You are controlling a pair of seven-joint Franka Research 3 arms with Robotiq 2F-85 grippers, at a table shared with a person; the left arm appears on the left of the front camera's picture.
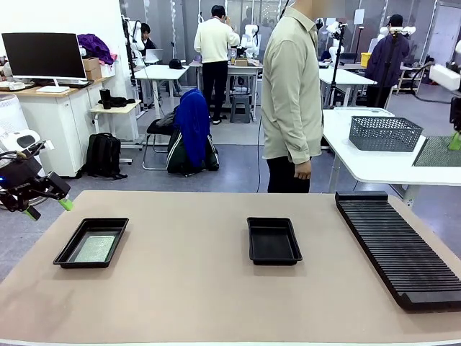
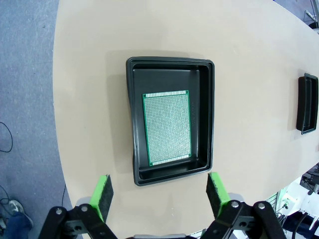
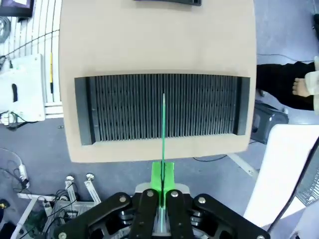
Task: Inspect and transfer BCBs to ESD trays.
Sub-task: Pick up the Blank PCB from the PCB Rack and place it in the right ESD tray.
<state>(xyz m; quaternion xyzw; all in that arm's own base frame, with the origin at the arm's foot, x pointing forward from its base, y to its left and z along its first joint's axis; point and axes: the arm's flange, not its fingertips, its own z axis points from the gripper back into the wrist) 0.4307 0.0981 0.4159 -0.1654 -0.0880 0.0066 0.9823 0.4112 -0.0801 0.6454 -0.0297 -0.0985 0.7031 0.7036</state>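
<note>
Two ESD trays lie on the table. The left tray holds one green BCB flat on its floor. The middle tray has nothing in it. My left gripper hangs open above the left tray's near rim, with nothing between its green pads. My right gripper is shut on a second BCB, raised high at the far right; in the right wrist view the board stands edge-on over the slotted rack.
The long black ribbed rack lies along the table's right side. A person stands at the far edge, hand hanging down. Behind to the right, a white table carries a grey mesh basket.
</note>
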